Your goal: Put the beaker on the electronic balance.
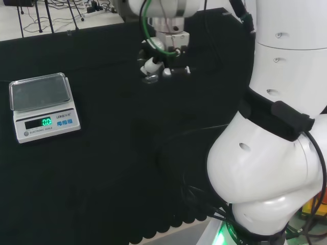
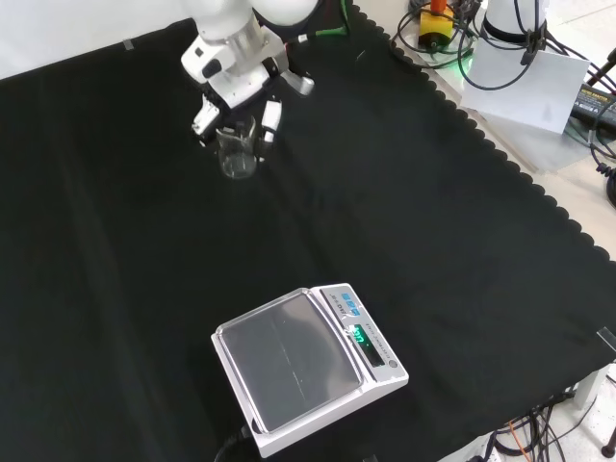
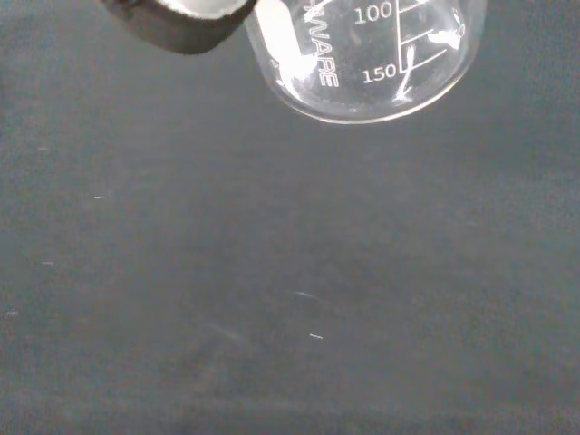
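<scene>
A clear glass beaker (image 2: 237, 154) with printed graduations is held at the far side of the cloth, left of centre, in the front view. The black and white hand (image 2: 234, 82) grips it, and its fingers (image 2: 270, 119) curl round both sides of the rim. In the head view the hand (image 1: 164, 57) is at the far middle, with the beaker's base just below the fingertips. The wrist view has the beaker (image 3: 362, 63) close up with a fingertip (image 3: 275, 36) against its wall. I cannot tell whether its base touches the cloth. The electronic balance (image 2: 308, 371) sits near the front edge, its pan (image 1: 39, 92) bare.
The arm's big white links (image 1: 276, 132) stand at the right of the head view. The scalloped edge of the cloth (image 2: 500, 154) runs along the right of the front view, with cables and a white base (image 2: 525, 67) beyond it. Open black cloth (image 2: 289, 241) lies between beaker and balance.
</scene>
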Robot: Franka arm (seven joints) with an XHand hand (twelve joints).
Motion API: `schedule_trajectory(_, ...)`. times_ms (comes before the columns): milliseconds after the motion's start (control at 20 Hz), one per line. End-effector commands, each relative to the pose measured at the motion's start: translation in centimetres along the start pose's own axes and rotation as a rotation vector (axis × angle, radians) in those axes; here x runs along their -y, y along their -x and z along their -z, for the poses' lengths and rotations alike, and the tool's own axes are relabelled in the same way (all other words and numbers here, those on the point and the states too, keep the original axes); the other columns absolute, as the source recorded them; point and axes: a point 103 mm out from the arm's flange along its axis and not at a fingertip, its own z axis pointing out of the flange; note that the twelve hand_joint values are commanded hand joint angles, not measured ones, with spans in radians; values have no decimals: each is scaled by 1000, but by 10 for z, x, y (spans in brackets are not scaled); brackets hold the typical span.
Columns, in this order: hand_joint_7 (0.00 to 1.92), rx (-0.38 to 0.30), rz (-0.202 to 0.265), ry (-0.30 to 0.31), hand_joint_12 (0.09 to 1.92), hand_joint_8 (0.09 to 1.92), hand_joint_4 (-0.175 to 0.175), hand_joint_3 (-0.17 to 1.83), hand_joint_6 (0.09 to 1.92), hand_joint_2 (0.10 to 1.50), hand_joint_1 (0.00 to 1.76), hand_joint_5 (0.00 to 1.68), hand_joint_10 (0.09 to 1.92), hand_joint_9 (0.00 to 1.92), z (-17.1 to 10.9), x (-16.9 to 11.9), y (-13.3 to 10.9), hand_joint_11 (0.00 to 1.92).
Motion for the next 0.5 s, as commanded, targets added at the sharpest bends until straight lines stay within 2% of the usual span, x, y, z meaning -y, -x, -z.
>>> schedule_trajectory(50,769,26,121,-12,1075,1501,-4,-175,1421,1346,1142,683,1301,1018,2,-21,-81,1117)
schedule_trajectory(300,778,43,216,-17,1067,1491,-5,-175,1406,1340,1146,693,1302,1026,5,-36,-147,1126)
schedule_trajectory(500,780,56,287,-27,1066,1488,-5,-175,1403,1339,1147,695,1302,1027,6,-45,-183,1128)
